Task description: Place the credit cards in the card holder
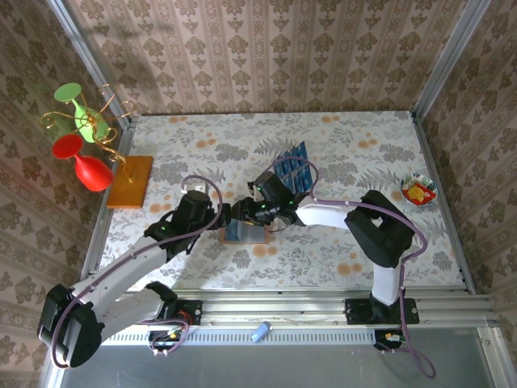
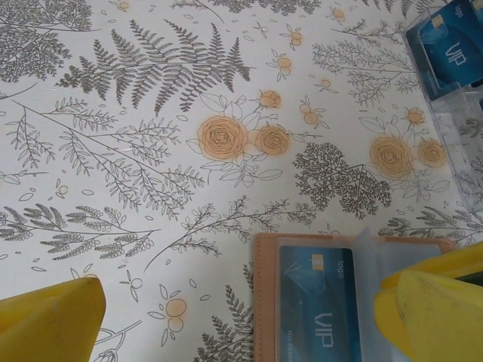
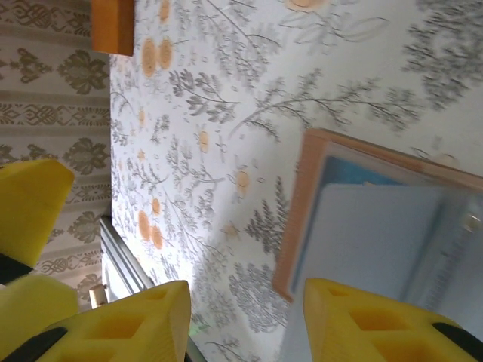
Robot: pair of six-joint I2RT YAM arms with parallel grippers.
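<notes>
The card holder (image 1: 242, 235) lies open on the flowered cloth near the front middle. Its tan edge (image 2: 266, 302) frames a clear sleeve with a blue credit card (image 2: 317, 305) marked VIP inside. More credit cards (image 1: 295, 171) stand fanned in a clear rack behind it, with one card (image 2: 453, 45) at that view's top right. My left gripper (image 2: 241, 332) hovers open and wide over the holder's left edge. My right gripper (image 3: 249, 324) is open, table showing between its fingers; its right finger (image 3: 377, 324) lies over a pale sleeve page (image 3: 377, 234) of the holder (image 3: 298, 204).
A wooden board (image 1: 131, 181) with a wire stand carrying red and green goblets (image 1: 85, 158) sits at the left edge. A small patterned bowl (image 1: 419, 190) sits at the right. A blue object (image 1: 260, 331) lies on the front rail. Walls close three sides.
</notes>
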